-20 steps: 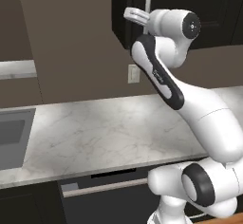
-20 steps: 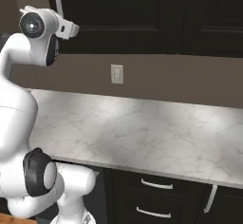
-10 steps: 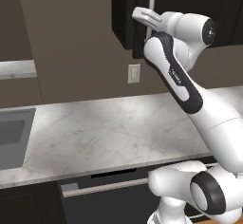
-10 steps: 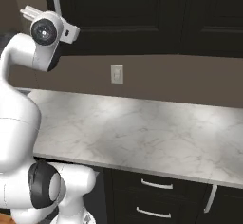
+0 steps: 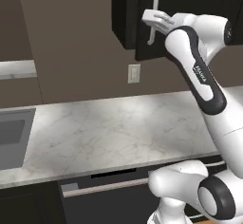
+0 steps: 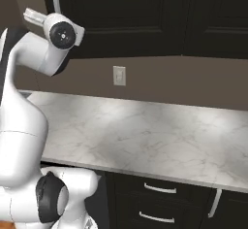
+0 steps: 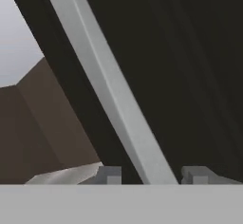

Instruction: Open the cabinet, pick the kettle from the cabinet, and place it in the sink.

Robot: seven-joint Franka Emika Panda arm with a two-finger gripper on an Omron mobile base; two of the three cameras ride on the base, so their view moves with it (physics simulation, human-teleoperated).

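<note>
Here my hand (image 7: 152,174) had moved from a second earlier and reached the long silver handle (image 7: 109,90) of the cabinet (image 5: 130,14). In the hand view the bar ran between my two half-open fingertips (image 7: 110,174), which bracketed it without yet pinching. The door was not yet swung wide, so the kettle stayed hidden. The sink (image 5: 14,137) lay well left along the marble surface (image 5: 118,133), awaiting it.

Black cabinet (image 5: 130,9) partly open; grey sink (image 5: 14,135) recessed left.
</note>
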